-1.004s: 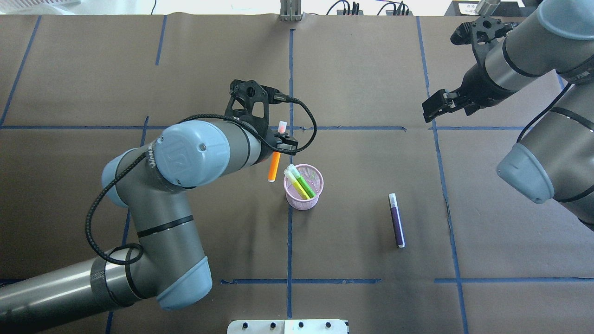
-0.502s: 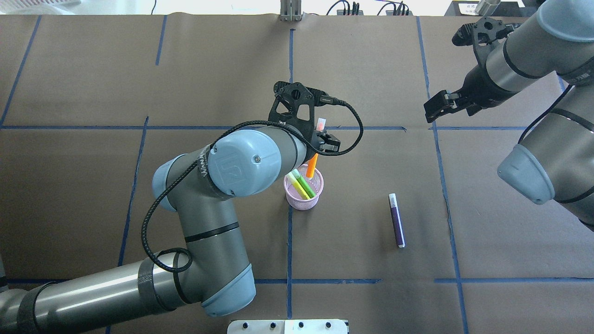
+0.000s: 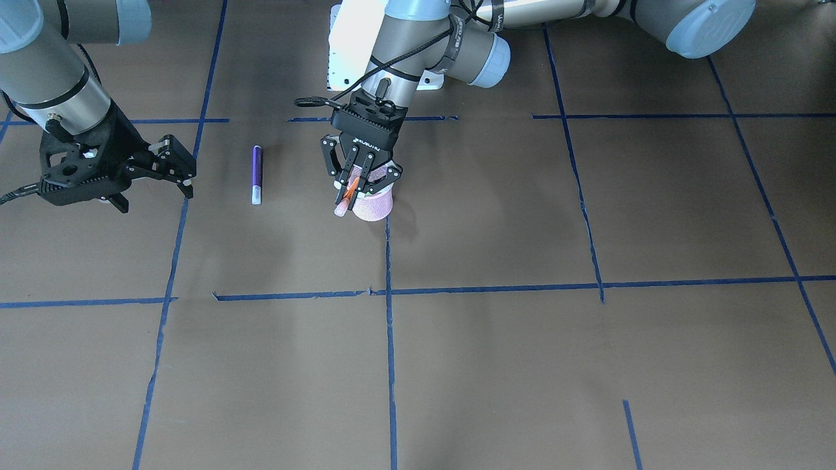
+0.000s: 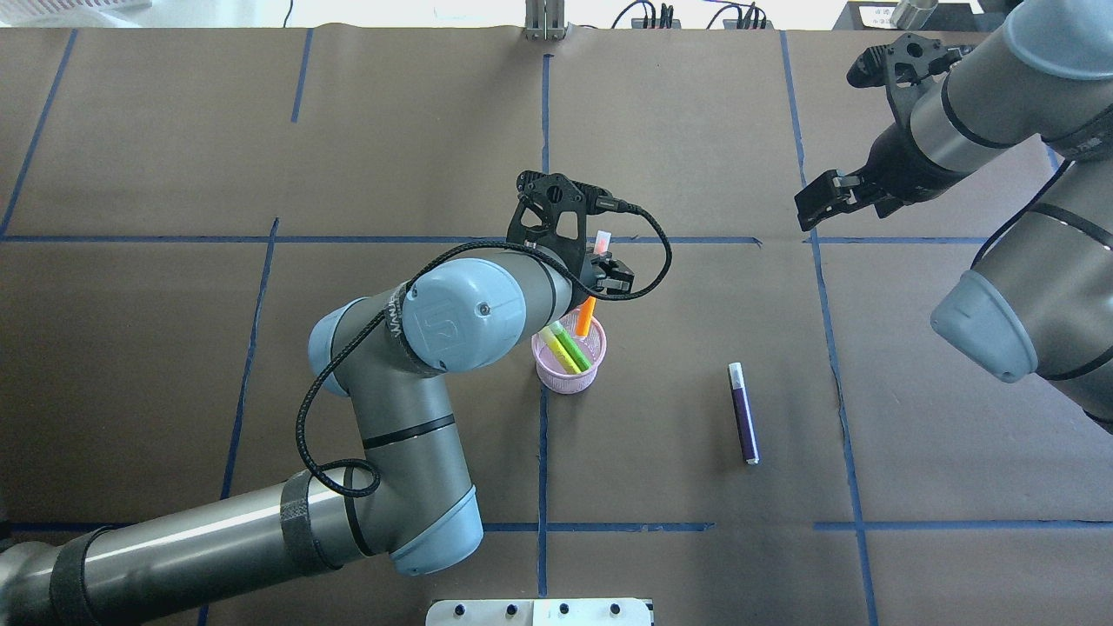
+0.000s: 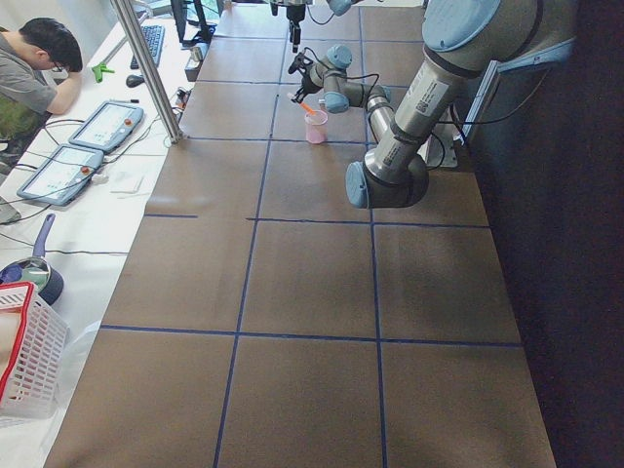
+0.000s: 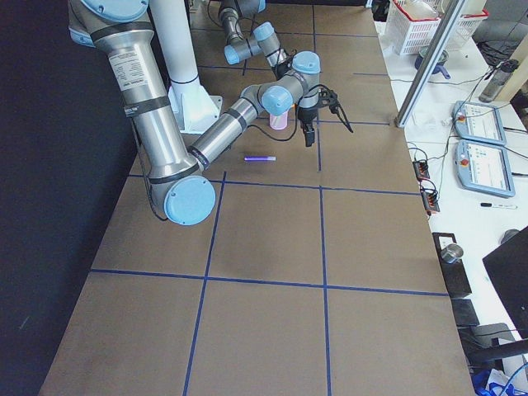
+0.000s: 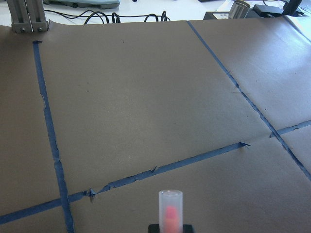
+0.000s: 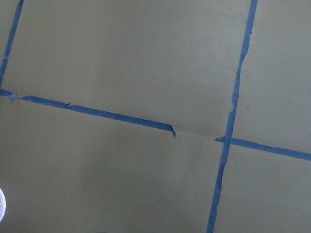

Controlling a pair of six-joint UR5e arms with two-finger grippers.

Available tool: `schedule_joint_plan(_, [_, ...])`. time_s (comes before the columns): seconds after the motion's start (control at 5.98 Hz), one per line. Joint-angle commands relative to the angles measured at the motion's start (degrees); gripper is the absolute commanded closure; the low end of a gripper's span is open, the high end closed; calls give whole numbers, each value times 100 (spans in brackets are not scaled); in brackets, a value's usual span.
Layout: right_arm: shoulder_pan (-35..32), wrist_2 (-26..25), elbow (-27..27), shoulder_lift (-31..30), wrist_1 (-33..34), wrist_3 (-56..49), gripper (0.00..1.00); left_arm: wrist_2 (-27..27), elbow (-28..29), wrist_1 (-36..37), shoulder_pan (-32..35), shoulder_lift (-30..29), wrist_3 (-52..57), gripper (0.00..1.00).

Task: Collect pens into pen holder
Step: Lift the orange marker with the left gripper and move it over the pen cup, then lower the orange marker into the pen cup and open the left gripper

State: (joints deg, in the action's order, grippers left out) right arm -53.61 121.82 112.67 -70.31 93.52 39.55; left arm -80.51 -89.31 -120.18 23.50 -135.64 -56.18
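Your left fingers (image 4: 614, 276) pinch the orange pen (image 4: 586, 315), long axis tilted cap-far, tip just inside the far rim of the pen holder (image 4: 563, 380) on the tabletop (image 4: 696, 130), so you can likely just let go; right fingers (image 4: 817, 198) spread.

A counter (image 4: 678, 122) covered in brown paper, marked into squares by blue tape lines (image 4: 543, 452), lies under even light. Beyond its far edge runs a white bench (image 5: 97, 210) with tablets (image 5: 107, 125), cables (image 4: 648, 15) and a white basket (image 5: 29, 361). A man (image 5: 29, 78) sits at the bench.
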Motion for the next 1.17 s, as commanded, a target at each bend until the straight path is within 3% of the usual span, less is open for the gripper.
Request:
schedule_joint_plan(0.0, [-1,0,-8,0,0,0,0,-8,-42,-206,-73,203,2,98])
schedule_joint_plan(0.67, [-1,0,-8,8,0,0,0,9,-87,-592,-266,239,527,96])
schedule_joint_plan(0.84, [-1,0,-8,0,0,0,0,9,-78,-638,-284,274,608,84])
schedule_joint_plan(1.0, [8,0,-8,0,0,0,0,9,-87,-647,-284,318,617,61])
